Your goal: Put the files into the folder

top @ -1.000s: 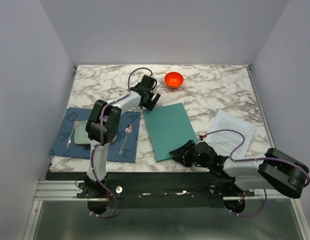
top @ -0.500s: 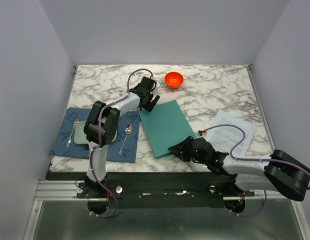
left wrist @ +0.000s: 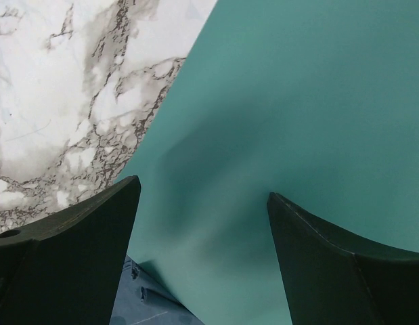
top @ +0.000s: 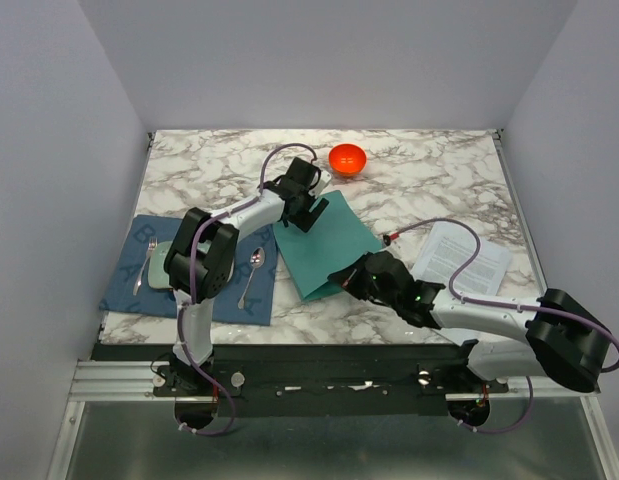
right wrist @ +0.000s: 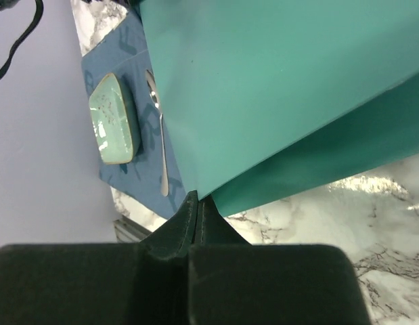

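Teal, matte folder (top: 327,245), corner pinched in right gripper (right wrist: 195,202); left gripper (left wrist: 203,189) gapes open.

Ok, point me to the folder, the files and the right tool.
folder (top: 327,248): top view, middle of its teal cover.
files (top: 441,255): top view, left part of the printed white sheet.
right tool (right wrist: 197,200): right wrist view, between its closed fingertips at the folder's corner.

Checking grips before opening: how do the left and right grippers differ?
The left gripper has its jaws spread wide over the folder's far end, holding nothing; the right gripper has its jaws shut on the folder's near corner. The left is above flat cover; at the right, the cover is raised off the lower leaf. Both are at the folder, not the files.
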`<action>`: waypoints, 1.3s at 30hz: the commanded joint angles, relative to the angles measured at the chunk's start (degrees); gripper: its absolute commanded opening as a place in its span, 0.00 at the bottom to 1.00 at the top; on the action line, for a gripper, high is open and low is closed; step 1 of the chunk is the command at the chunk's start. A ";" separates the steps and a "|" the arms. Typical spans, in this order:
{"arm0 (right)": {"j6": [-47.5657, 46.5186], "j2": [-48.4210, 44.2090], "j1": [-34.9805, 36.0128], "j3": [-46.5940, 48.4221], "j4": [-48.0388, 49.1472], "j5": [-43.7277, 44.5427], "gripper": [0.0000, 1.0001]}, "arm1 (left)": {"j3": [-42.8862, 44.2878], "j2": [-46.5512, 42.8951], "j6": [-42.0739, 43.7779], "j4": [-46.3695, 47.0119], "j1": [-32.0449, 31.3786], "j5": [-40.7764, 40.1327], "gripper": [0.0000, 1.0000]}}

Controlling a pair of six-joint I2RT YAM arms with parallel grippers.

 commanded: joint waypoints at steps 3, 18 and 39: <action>-12.82 -2.23 0.44 4.86 -6.00 10.48 0.00 | 1.23 -3.22 -0.33 -10.03 -0.96 3.14 0.94; -38.33 9.60 27.33 28.31 -35.26 45.29 0.00 | 13.30 -22.72 -8.60 -28.05 13.61 10.78 0.99; -44.92 34.23 37.80 47.58 -38.34 47.14 0.01 | -6.22 -42.68 -15.01 -35.61 30.24 29.93 0.99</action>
